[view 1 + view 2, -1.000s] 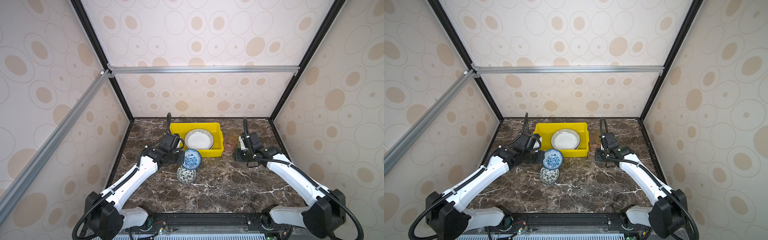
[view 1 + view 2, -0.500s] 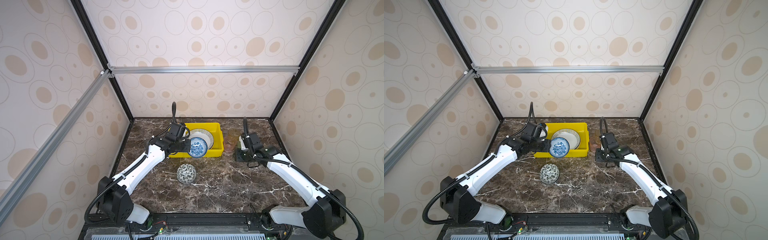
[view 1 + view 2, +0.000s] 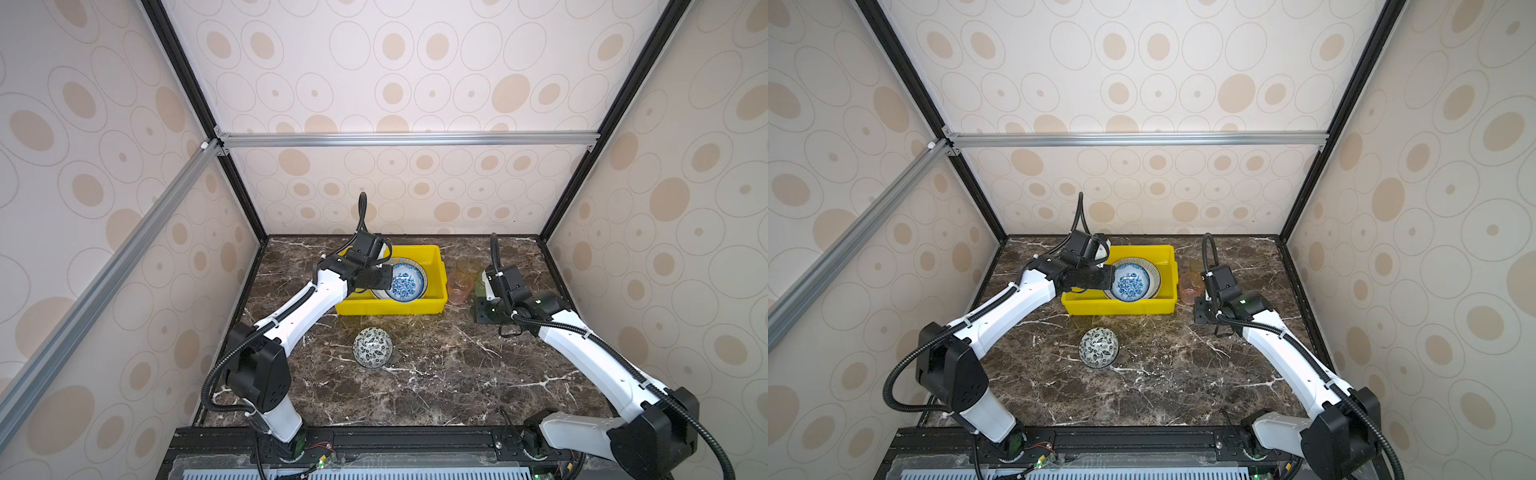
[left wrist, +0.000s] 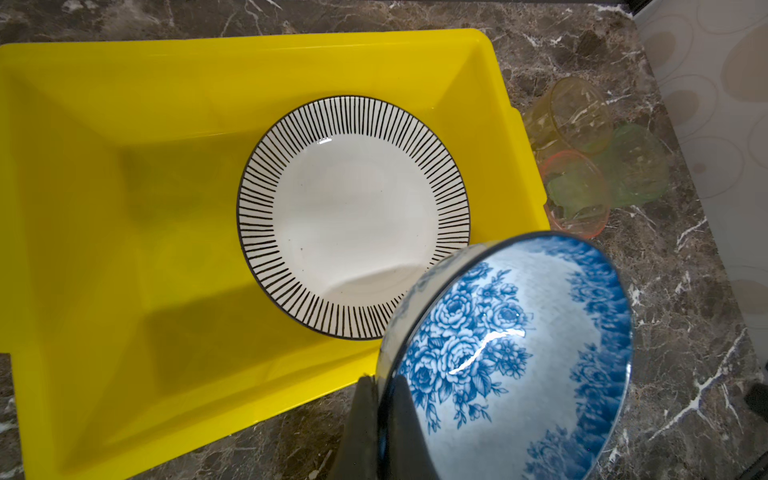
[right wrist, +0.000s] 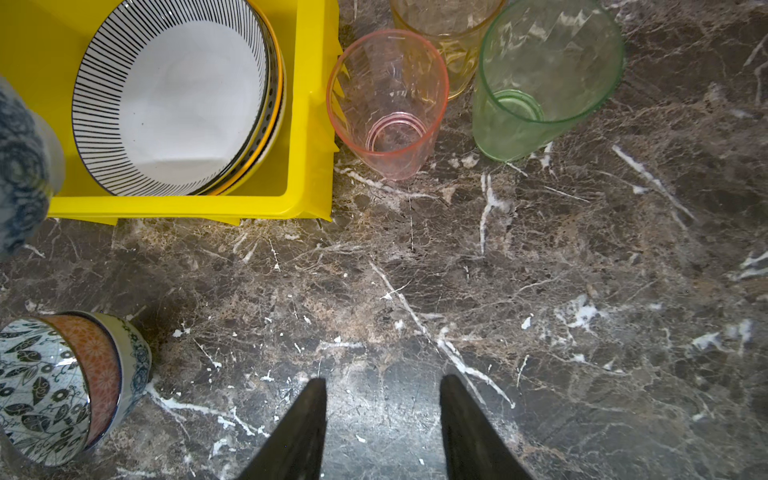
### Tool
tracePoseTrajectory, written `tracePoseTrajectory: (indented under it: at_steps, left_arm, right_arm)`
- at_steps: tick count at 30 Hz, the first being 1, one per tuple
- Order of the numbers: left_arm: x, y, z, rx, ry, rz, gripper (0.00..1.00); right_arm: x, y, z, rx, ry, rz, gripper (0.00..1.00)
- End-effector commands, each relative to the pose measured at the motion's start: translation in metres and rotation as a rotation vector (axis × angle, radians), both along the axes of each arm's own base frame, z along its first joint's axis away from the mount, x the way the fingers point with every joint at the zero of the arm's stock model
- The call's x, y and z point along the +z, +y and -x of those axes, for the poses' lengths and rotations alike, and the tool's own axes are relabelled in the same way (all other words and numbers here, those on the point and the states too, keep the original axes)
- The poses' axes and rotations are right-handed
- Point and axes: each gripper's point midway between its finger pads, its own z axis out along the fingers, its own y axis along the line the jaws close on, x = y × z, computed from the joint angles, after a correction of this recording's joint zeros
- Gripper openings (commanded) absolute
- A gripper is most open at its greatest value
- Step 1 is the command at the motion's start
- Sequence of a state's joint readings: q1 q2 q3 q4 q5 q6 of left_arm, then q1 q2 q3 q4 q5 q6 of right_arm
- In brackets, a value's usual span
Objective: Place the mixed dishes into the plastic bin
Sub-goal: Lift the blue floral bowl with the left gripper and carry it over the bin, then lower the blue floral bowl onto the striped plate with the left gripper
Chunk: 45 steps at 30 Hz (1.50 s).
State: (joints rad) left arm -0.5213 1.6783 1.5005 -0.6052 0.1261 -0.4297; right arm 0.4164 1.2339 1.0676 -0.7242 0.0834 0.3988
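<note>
The blue-floral ceramic bowl (image 4: pixel 511 357) is clamped by its rim, tilted, in the closed left gripper (image 4: pixel 379 395) over the bright yellow rectangular plastic bin (image 4: pixel 249 45). The round stripe-rimmed white plate (image 4: pixel 353 216) inside lies below and ahead of the fingertips. The right gripper (image 5: pixel 382 395) is held half spread, empty.

You've got a dark brown, white-veined marble tabletop (image 3: pixel 436 374) boxed in at 9, 12 and 3 o'clock by cream wall panels (image 3: pixel 395 83) printed with tan ovals in thin rings. Black frame posts (image 3: pixel 203 112) run up the two back corners, an aluminium crossbar (image 3: pixel 407 139) spans them at 12 o'clock, and a second aluminium bar (image 3: pixel 104 284) slants down the 9 o'clock wall. At 6 o'clock a black rail (image 3: pixel 395 440) edges the table, with a ribbed pale strip (image 3: pixel 357 473) just beyond it, cut off in both top views.
</note>
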Motion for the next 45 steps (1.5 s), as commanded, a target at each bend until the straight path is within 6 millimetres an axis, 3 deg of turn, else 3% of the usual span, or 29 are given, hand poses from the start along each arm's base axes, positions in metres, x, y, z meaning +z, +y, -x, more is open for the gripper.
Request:
tracePoseTrajectory:
  at_steps: [1, 10, 22, 45]
  left_arm:
    - [0.038, -0.008, -0.02, -0.015, -0.109, 0.054, 0.0]
    - [0.03, -0.009, -0.037, -0.003, -0.109, 0.07, 0.0]
    - [0.006, -0.013, -0.058, 0.0, -0.085, 0.07, 0.0]
    - [-0.027, -0.007, -0.091, 0.049, -0.041, 0.075, 0.0]
  right_arm:
    - [0.014, -0.002, 0.001, 0.002, -0.028, 0.008, 0.48]
    - [0.018, 0.006, -0.007, 0.015, -0.033, -0.018, 0.48]
    - [0.019, 0.0, 0.008, -0.019, -0.039, -0.051, 0.48]
    - [0.018, 0.01, 0.003, -0.003, -0.017, -0.082, 0.48]
